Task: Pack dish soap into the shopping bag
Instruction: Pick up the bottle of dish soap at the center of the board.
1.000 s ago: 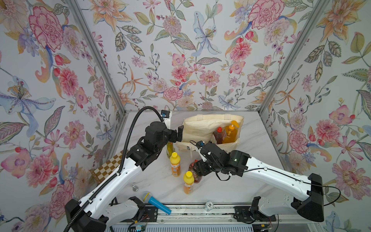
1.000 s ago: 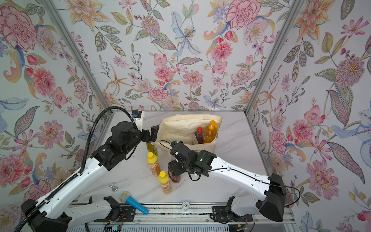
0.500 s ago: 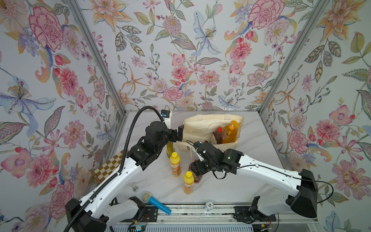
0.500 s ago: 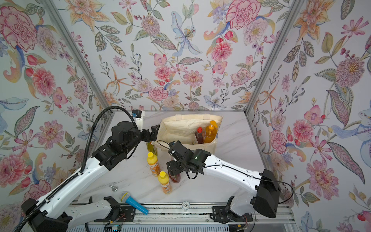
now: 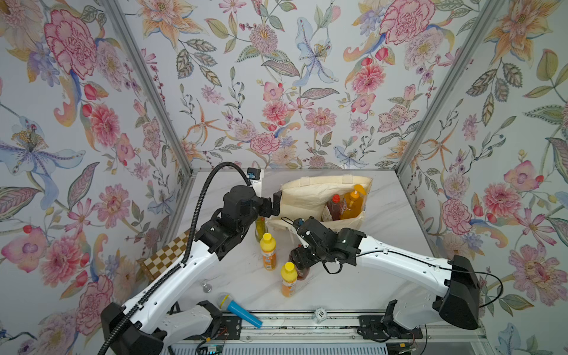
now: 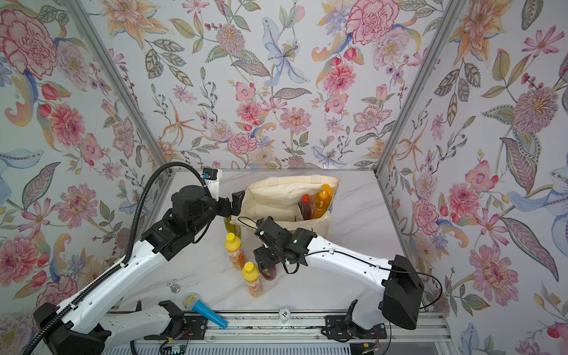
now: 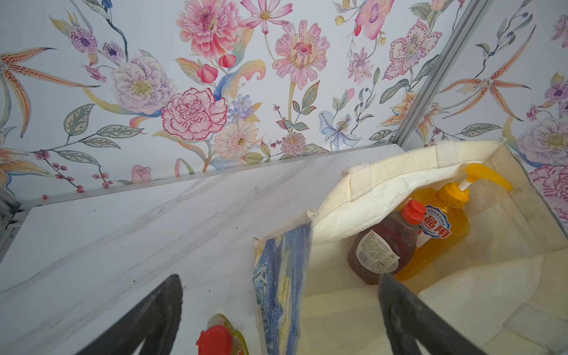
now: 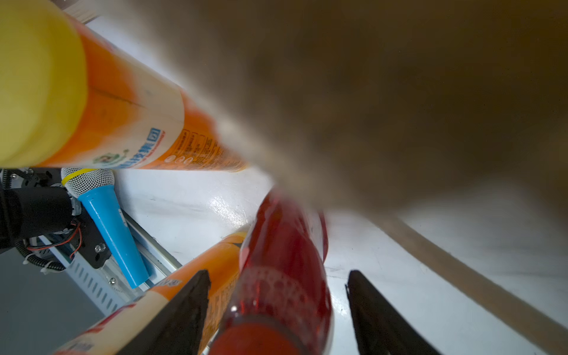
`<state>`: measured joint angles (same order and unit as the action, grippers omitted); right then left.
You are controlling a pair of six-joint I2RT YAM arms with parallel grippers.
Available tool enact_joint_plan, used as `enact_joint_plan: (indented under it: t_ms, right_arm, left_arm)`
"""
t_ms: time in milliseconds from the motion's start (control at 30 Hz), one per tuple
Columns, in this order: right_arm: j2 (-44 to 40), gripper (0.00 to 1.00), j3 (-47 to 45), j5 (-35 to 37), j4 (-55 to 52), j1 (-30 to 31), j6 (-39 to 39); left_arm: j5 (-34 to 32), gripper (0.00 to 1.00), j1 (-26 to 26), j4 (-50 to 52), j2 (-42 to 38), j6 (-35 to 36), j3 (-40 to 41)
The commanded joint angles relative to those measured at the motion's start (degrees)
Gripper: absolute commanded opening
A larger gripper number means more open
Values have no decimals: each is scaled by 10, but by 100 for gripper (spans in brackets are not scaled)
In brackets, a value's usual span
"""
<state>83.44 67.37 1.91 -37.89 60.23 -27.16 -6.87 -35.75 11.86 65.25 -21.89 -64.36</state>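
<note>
Black fingers spread wide, the left end effector (image 7: 279,276) holds nothing. Its fingers stand on either side of the blue painted left edge of the bag (image 5: 307,193), and a slim yellow-green bottle (image 5: 260,226) stands upright on the bench just beneath it.

Next along are two yellow-capped bottles, the farther orange bottle (image 5: 268,252) and the nearer orange bottle (image 5: 289,280).

Just beside the nearer one stands the dark red bottle (image 8: 282,276), and the next move turns on it. It sits at the right end effector (image 5: 299,256), which comes at it from the side, pointing down at a steep slant. In the wrist view the fingers are half spread with the bottle's top between them, and bench shows past one finger, so I judge the grip not yet closed. The right arm is plainly the nearer one. The close-standing orange bottle could get nudged.

Rightward and farther back, the bag stands open-mouthed. A second red bottle (image 5: 333,207) and a pump bottle (image 5: 353,201) are inside, so two of six are packed.

The bench (image 5: 387,221) is white, marble-patterned and smooth. Floral-papered walls close it in on three sides.
</note>
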Motion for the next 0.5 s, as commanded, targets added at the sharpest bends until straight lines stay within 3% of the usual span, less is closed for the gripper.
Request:
enact_joint_plan:
  t_ms: [0,467]
  right_arm:
    - [9,72,-11,28,12,1,13]
    - [41,68,-29,47,32,2,22]
  left_arm:
    - [-3,99,1,-6,4,-3,9]
    - [-1,99,1,-7,4,-4,14]
